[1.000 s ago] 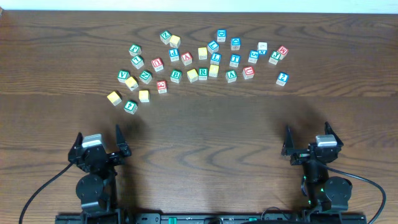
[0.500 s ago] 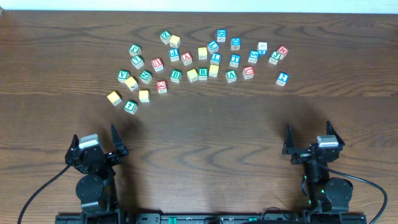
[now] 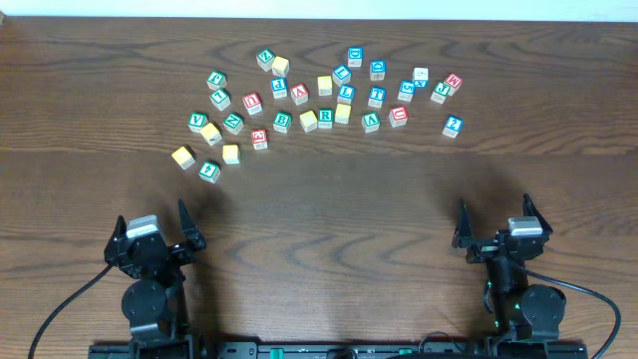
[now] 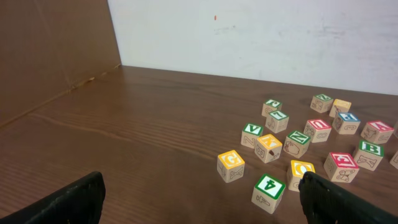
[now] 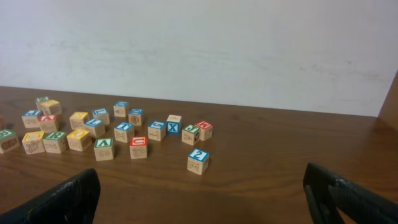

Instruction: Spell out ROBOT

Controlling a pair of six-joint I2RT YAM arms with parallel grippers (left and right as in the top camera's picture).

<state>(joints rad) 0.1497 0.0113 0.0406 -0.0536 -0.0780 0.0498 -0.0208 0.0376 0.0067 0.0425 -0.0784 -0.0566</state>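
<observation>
Small wooden alphabet cubes lie unsorted. The green-lettered R wooden cube [image 3: 325, 117] sits mid-cluster, with a plain yellow-faced cube [image 3: 309, 121] just left of it, the green-lettered B cube [image 3: 282, 122] beyond that, and another yellow-faced cube [image 3: 342, 113] just to its right. The blue-lettered cubes [image 3: 346, 93] behind R are too small to tell which is T. The left gripper [image 3: 153, 217] and right gripper [image 3: 492, 204] hover well nearer than R, jaws wide and empty, likely parked. The bare dark wooden table [image 3: 319, 199] nearer than R offers room for the word, but R's close neighbours crowd the fingers.
</observation>
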